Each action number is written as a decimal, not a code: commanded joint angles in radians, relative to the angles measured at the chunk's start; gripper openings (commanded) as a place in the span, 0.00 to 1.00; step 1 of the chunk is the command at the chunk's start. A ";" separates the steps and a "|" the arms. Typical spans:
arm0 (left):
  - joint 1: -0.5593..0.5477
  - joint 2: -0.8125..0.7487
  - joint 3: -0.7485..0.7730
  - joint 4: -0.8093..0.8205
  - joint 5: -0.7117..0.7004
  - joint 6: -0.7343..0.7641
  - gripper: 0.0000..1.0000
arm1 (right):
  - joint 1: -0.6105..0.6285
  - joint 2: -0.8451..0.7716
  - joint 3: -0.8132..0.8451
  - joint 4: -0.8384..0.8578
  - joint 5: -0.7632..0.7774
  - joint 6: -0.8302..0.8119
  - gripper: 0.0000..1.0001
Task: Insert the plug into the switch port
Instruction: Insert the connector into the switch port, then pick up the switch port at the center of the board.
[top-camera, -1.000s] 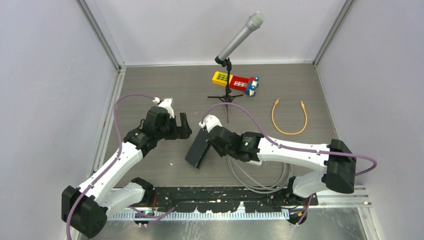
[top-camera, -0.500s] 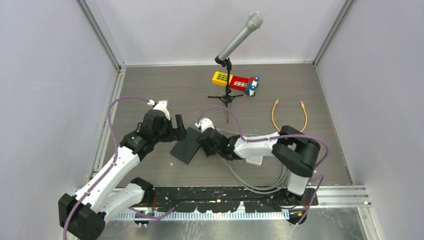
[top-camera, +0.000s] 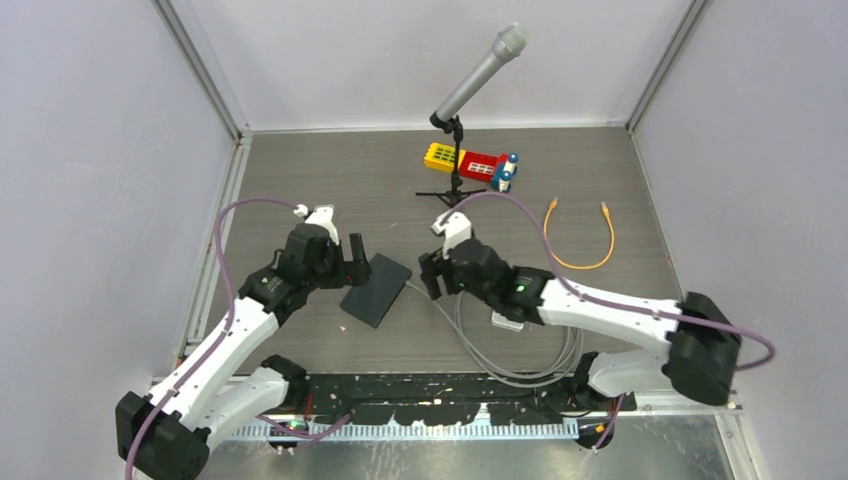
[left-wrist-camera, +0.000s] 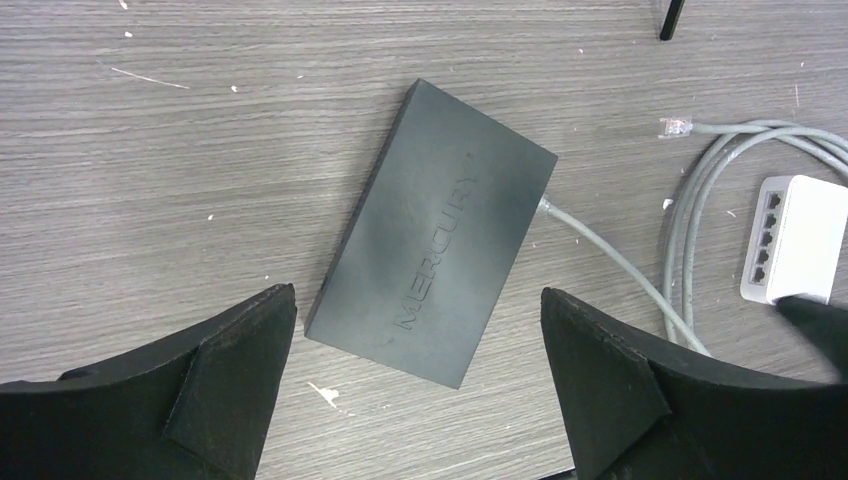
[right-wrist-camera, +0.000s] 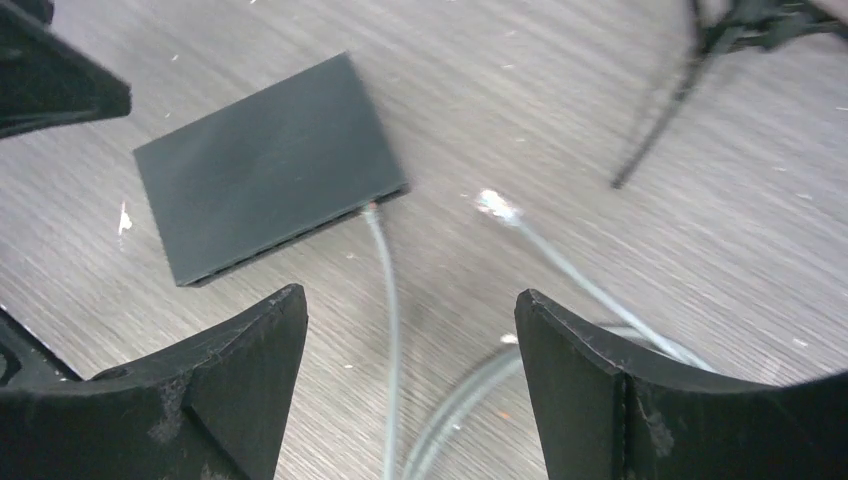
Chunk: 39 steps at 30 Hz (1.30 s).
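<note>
**Both claws are standing apart beside the black switch**

The grey worktop (top-camera: 300, 170) is carrying everything. The left claw (left-wrist-camera: 417, 298) is hanging over the black switch (left-wrist-camera: 440, 240) with its fingers wide apart and is gripping nothing. The right claw (right-wrist-camera: 410, 300) is also standing apart and empty, just to the right of the switch, above the grey cable (right-wrist-camera: 390, 300).

A microphone on a stand (top-camera: 480, 70) is standing at the far side of the worktop. The black switch is lying flat between the two claws, turned at an angle, with its lettered face up. The grey cable is lying in loops near the right arm. One plug (right-wrist-camera: 372, 208) is meeting the side of the switch and is looking seated in a port there. The second plug (right-wrist-camera: 495, 205) is lying free on the worktop, a little apart from the switch.

An orange cable (top-camera: 580, 240) is lying in a curve at the far right. A coloured toy block (top-camera: 470, 160) is sitting behind the stand. A small white switch (left-wrist-camera: 795, 235) is lying beside the cable loops.
</note>
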 joint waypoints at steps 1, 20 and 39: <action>0.000 0.016 -0.007 0.028 0.024 0.015 0.94 | -0.092 -0.137 -0.044 -0.207 0.061 -0.008 0.81; 0.000 0.000 -0.100 0.122 0.215 -0.063 0.91 | -0.786 0.053 -0.019 -0.153 -0.048 0.114 0.77; 0.000 -0.086 -0.156 0.086 0.199 -0.048 0.90 | -0.919 0.428 0.305 -0.180 -0.152 0.056 0.74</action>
